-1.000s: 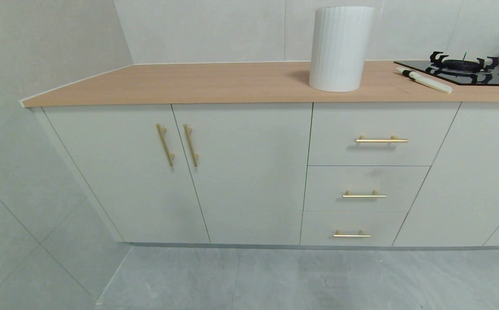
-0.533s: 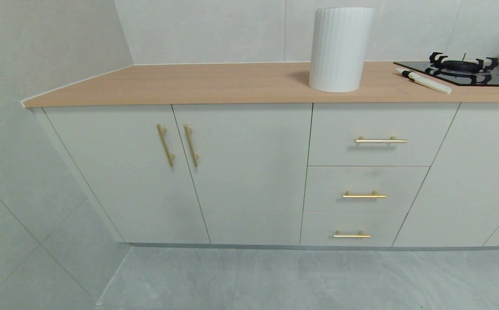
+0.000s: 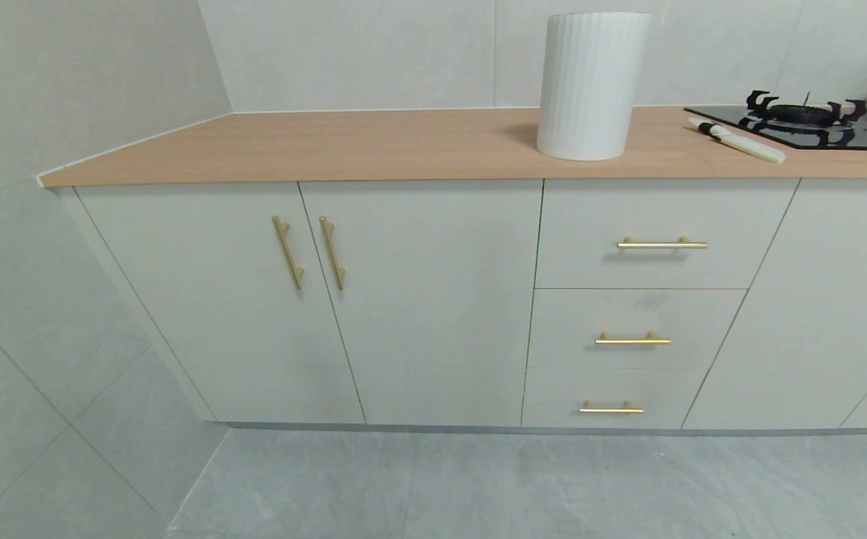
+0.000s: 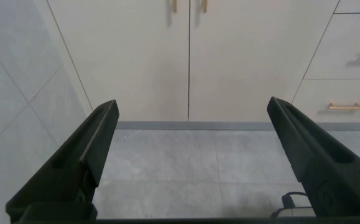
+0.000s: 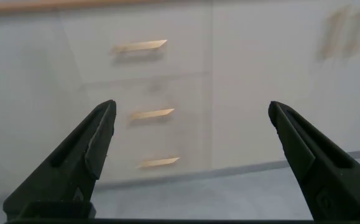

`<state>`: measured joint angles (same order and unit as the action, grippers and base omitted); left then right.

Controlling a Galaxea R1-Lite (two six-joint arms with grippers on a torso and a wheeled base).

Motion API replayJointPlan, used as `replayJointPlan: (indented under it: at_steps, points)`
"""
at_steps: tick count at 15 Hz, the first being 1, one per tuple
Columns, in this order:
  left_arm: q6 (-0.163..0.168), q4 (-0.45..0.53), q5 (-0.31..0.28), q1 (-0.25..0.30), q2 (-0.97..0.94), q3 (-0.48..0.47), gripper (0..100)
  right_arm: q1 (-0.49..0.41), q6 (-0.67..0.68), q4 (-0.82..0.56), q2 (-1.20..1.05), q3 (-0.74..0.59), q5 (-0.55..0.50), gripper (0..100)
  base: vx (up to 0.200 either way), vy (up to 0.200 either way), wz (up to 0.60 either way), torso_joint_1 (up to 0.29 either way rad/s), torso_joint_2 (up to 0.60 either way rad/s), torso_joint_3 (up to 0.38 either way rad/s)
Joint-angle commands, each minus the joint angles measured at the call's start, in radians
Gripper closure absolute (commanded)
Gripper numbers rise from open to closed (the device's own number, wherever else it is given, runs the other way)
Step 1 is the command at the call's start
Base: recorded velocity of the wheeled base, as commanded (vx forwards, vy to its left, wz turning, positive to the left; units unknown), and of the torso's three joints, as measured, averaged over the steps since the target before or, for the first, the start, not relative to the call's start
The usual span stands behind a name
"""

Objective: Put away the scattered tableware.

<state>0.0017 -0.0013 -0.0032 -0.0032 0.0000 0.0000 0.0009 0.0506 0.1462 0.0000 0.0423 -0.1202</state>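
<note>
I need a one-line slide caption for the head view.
White ribbed container and a pale utensil on the wooden countertop beside a gas hob, above closed cabinet doors and three drawers.

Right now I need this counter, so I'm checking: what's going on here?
Nothing is being handled. The left gripper and right gripper hang open and empty, low in front of the cabinet. Its doors and drawers are shut. On the countertop stands a white ribbed container, and a white utensil lies beside the stove.
</note>
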Motion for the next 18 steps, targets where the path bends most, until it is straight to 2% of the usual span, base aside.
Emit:
replayJointPlan:
  at_steps: [1, 2, 7, 9, 18]
  points:
    - [0.0, 0.0, 0.0, 0.0, 0.0, 0.0, 0, 0.001, 0.015, -0.056, 0.0, -0.042, 0.016, 0, 0.0, 0.0, 0.0, 0.0, 0.0, 0.0]
    - [0.0, 0.0, 0.0, 0.0, 0.0, 0.0, 0, 0.001, 0.017, -0.105, 0.0, -0.042, 0.017, 0, 0.0, 0.0, 0.0, 0.0, 0.0, 0.0]
    - [0.0, 0.0, 0.0, 0.0, 0.0, 0.0, 0, 0.001, 0.015, -0.106, 0.0, -0.042, 0.04, 0, 0.0, 0.0, 0.0, 0.0, 0.0, 0.0]
    - [0.001, 0.0, 0.0, 0.0, 0.0, 0.0, 0, 0.001, -0.046, -0.152, 0.002, -0.041, 0.077, 0, 0.0, 0.0, 0.0, 0.0, 0.0, 0.0]
    - [0.003, 0.0, 0.0, 0.0, 0.0, 0.0, 0, 0.001, -0.046, -0.146, 0.0, -0.042, 0.1, 0, 0.0, 0.0, 0.0, 0.0, 0.0, 0.0]
